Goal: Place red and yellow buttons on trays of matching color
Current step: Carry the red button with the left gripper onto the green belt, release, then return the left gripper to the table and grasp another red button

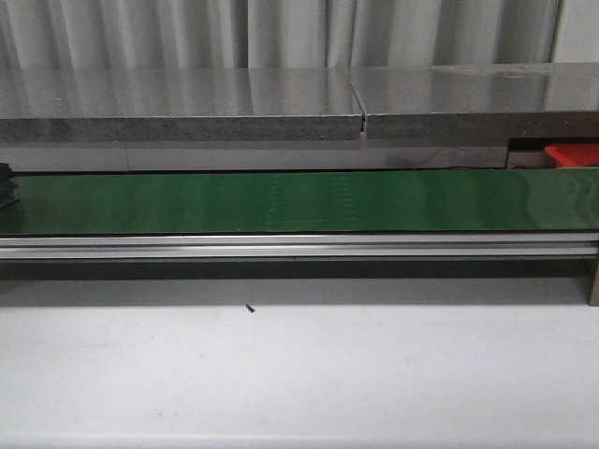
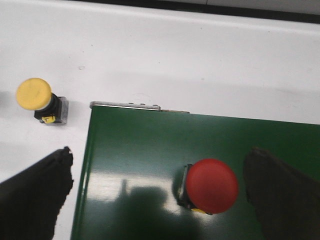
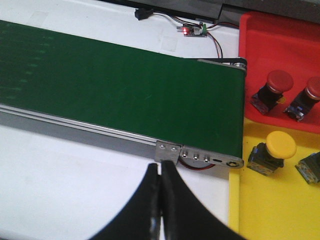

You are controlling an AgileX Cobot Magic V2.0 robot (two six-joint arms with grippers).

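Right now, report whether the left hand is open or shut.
Open: the left hand has its fingers spread wide, either side of the red button.

Left gripper [image 2: 160,200]: two broad, matte black fingers [image 2: 35,197] with rough, slightly ragged edges. Right gripper [image 3: 160,200]: two smooth, glossy black curved fingers [image 3: 182,210], tapering to narrow tips. No cables or markings visible on either gripper.
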